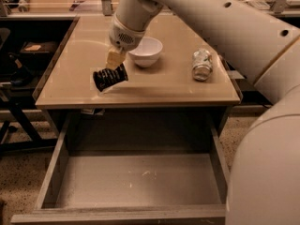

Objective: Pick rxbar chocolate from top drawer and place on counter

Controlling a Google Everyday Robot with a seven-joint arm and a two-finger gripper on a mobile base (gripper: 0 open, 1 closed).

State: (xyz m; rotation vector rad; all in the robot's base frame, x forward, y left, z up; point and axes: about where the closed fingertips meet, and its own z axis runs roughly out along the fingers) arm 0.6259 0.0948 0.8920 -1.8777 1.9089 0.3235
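Observation:
My gripper point(111, 71) hangs from the white arm over the front left part of the beige counter point(178, 86). It is shut on the rxbar chocolate point(109, 77), a dark brown-black bar held tilted just above the counter surface. The top drawer point(136, 179) is pulled open below the counter; its grey floor shows nothing in it.
A white bowl point(146, 51) stands on the counter just right of the gripper. A silvery-white drink can point(202, 64) lies on its side at the counter's right. The big white arm fills the right side. Dark furniture and table legs stand at the left.

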